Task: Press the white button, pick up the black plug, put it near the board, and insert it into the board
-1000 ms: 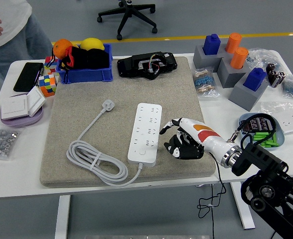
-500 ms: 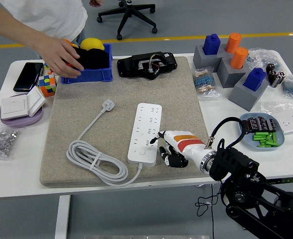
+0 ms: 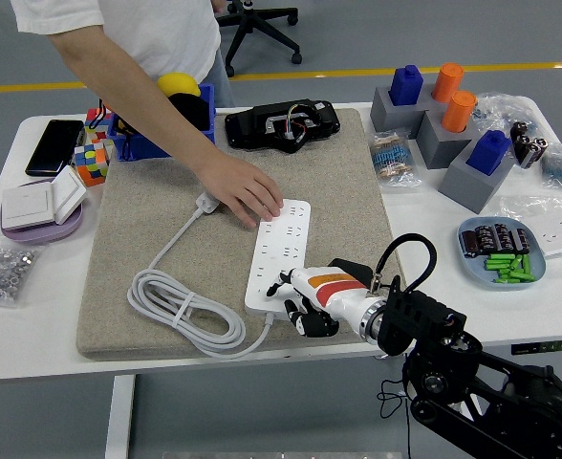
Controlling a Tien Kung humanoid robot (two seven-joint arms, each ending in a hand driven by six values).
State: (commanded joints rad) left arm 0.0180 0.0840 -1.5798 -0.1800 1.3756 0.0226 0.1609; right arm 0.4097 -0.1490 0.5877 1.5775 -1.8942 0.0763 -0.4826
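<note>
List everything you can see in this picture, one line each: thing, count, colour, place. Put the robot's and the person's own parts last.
Power strip: 1, white, mat centre.
Cable with plug: 1, white, coiled on the mat's left.
Mat: 1, beige, covers the table's middle.
Table: 1, white.
Bin: 1, blue, far left, holding a yellow ball.
Black device: 1, far centre of the mat.
Puzzle cubes: 2, multicoloured, far left.
Phone: 1, black, far left.
Grey blocks: 4, with blue or orange pegs, far right.
Dish: 1, blue, right, holding green pieces.
Office chair: 1, black, behind the table.
Right hand: robot's, white and orange, fingers at the strip's near end.
Person's hand: 1, on the strip's far end.
</note>
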